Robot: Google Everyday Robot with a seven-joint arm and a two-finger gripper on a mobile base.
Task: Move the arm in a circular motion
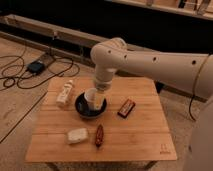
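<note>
The arm (150, 62) is cream-white, made of thick rounded segments with small dark holes. It reaches in from the right edge, bends at a rounded joint (111, 54) above the table, and points down. Its narrow pale tip, the gripper (98, 100), hangs over a white cup (91, 96) that stands in a dark bowl (82, 111) on the wooden table (145, 135). The tip partly hides the cup.
On the table lie a pale bottle (65, 93) at the left, a white block (77, 135), a red-brown packet (99, 135) and a dark snack bar (126, 107). Cables and a black box (36, 66) lie on the floor at the left. A dark wall runs behind.
</note>
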